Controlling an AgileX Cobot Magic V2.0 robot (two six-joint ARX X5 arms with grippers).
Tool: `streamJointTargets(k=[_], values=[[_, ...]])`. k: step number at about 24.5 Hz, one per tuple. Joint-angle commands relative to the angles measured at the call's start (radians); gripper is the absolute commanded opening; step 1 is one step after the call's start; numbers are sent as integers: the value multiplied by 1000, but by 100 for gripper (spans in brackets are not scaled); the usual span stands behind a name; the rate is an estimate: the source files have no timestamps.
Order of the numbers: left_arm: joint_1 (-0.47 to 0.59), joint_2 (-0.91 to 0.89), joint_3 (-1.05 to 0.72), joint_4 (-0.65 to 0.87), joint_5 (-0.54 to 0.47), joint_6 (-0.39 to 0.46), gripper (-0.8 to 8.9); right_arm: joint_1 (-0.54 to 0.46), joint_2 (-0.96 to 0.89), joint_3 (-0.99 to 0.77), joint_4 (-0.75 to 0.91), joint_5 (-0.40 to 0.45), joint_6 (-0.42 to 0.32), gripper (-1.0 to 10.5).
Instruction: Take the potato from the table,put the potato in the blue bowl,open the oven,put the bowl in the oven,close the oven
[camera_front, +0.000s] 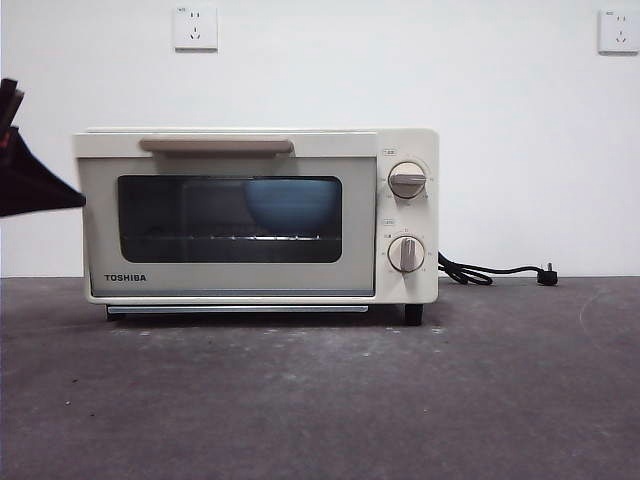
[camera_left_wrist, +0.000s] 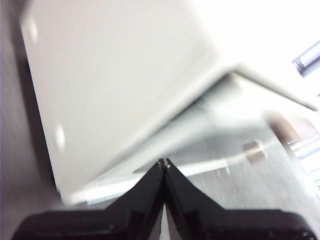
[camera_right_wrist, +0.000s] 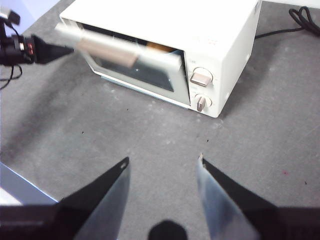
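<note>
The cream oven (camera_front: 255, 215) stands on the grey table (camera_front: 320, 400), and its door looks shut in the front view. Through the dark window I see the blue bowl (camera_front: 292, 200) on the rack. In the right wrist view the beige handle (camera_right_wrist: 105, 49) is blurred and the door's top edge shows a thin gap, with an orange bit of the potato (camera_right_wrist: 159, 48) behind it. My left gripper (camera_left_wrist: 163, 162) is shut and empty, its tip by the oven's left side (camera_front: 78, 200), lower than the handle's end (camera_right_wrist: 69, 49). My right gripper (camera_right_wrist: 162, 162) hangs open over the table in front of the oven.
The oven's black cord (camera_front: 480, 272) and plug lie on the table to the right of it. Two grey knobs (camera_front: 407, 180) sit on the oven's right panel. A white wall with two sockets (camera_front: 195, 28) stands behind. A pale blue edge (camera_right_wrist: 20, 190) shows near the right gripper.
</note>
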Motion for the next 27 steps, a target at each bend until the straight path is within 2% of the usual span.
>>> streamJointTargets(k=[1, 10, 17, 21, 27], values=[[-1, -2, 15, 7, 16, -18, -8, 2, -1, -1, 0, 2, 11, 220], [-15, -119, 21, -104, 25, 3, -8, 2, 3, -1, 0, -2, 11, 220], [-46, -359, 21, -334, -117, 93, -8, 2, 19, -1, -7, -9, 10, 220], [-56, -510, 22, -466, -172, 120, -8, 2, 29, -1, -14, -75, -3, 220], [-82, -730, 26, -710, -259, 180, -8, 2, 45, -1, -28, -116, -31, 220]])
